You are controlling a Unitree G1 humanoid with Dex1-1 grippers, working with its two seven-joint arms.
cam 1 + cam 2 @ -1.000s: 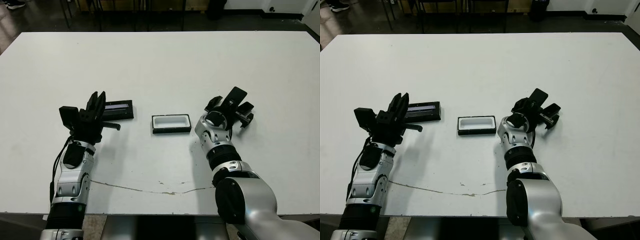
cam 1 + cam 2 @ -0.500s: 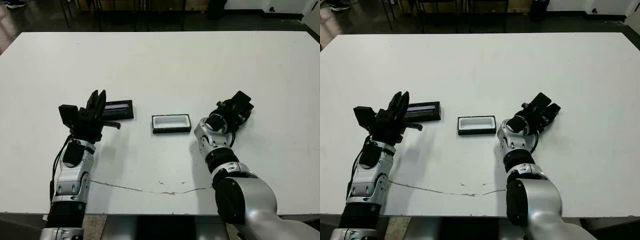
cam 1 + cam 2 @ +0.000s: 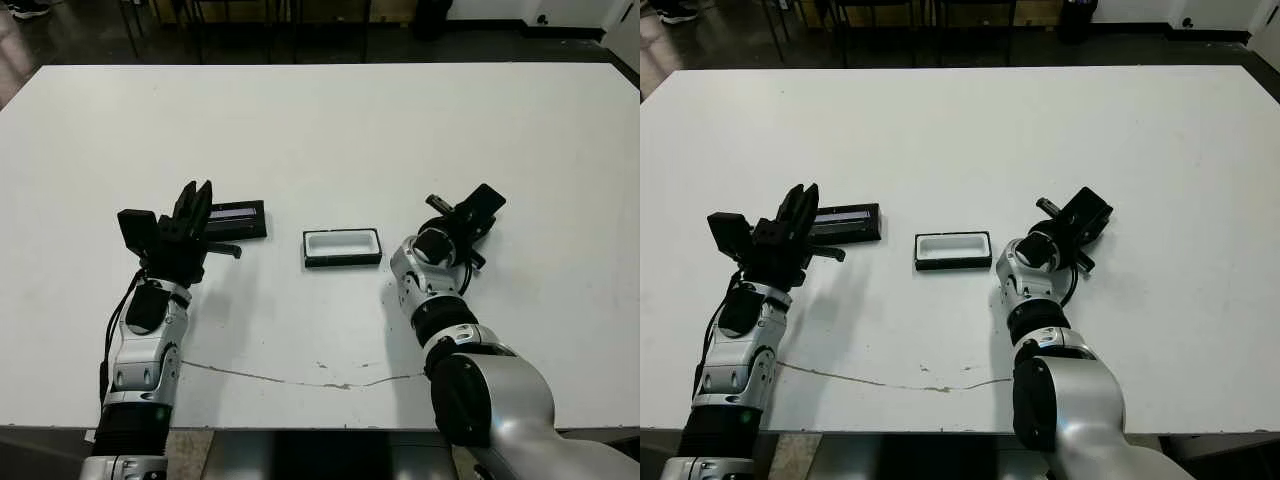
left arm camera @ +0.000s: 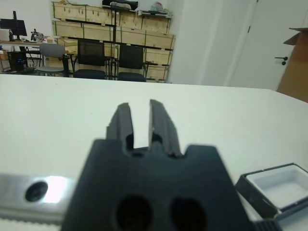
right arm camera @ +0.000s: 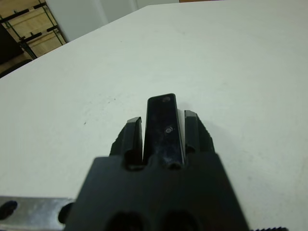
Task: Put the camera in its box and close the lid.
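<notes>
The camera [image 5: 163, 122], a slim glossy dark bar, sticks out between the two black fingers of my right gripper [image 3: 472, 212], which is shut on it. It is held just above the table, to the right of the box. The box [image 3: 343, 247], a shallow black tray with white lining, lies open at the table's middle and also shows in the left wrist view [image 4: 276, 185]. The lid [image 3: 240, 219], flat and black with a pale stripe, lies left of the box. My left gripper [image 3: 198, 188] hovers at the lid's left end, its fingers close together with nothing between them.
A thin dark crack [image 3: 300, 380] runs across the white table [image 3: 320, 130] near its front edge. Chairs and wooden crates [image 4: 110, 33] stand beyond the far edge.
My right gripper, open before, has closed on the camera. The left arm, box and lid have stayed put.
</notes>
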